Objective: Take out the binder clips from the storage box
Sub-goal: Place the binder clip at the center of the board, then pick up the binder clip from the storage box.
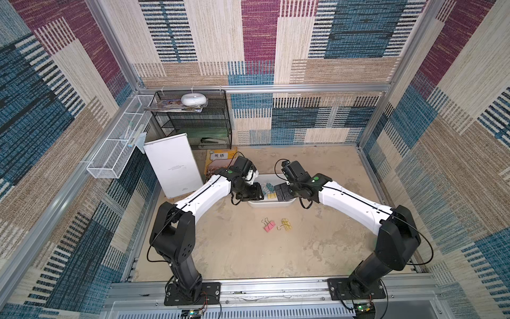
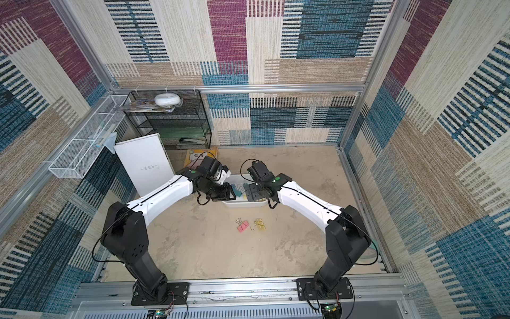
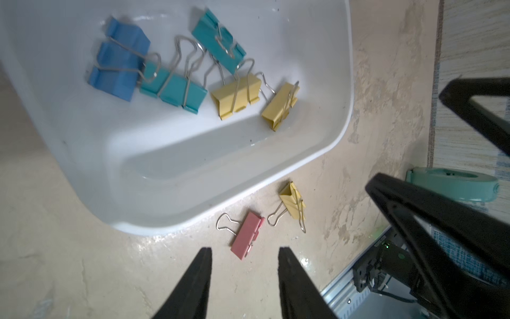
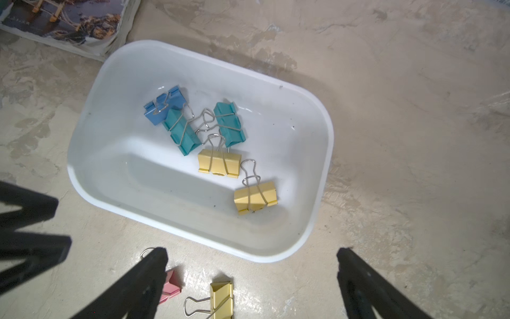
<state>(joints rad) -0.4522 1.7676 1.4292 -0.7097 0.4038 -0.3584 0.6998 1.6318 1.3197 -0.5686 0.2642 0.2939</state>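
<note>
Here the table (image 1: 248, 248) bears the storage box (image 4: 116, 171). The right gripper (image 4: 252, 251) gapes wide, empty; the left gripper (image 3: 245, 250) stands partly open, empty. Five binder clips (image 4: 219, 163) lie in the box; a pink clip (image 3: 247, 234) and a yellow clip (image 3: 292, 200) lie just outside.

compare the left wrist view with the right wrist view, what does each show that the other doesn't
Only left wrist: a teal tape dispenser and a metal rail.
Only right wrist: the corner of a picture book near the box, and the box's whole rim.
Both: the box holding a blue clip, two teal clips and two yellow clips, with a pink clip and a third yellow clip outside it on the table.
</note>
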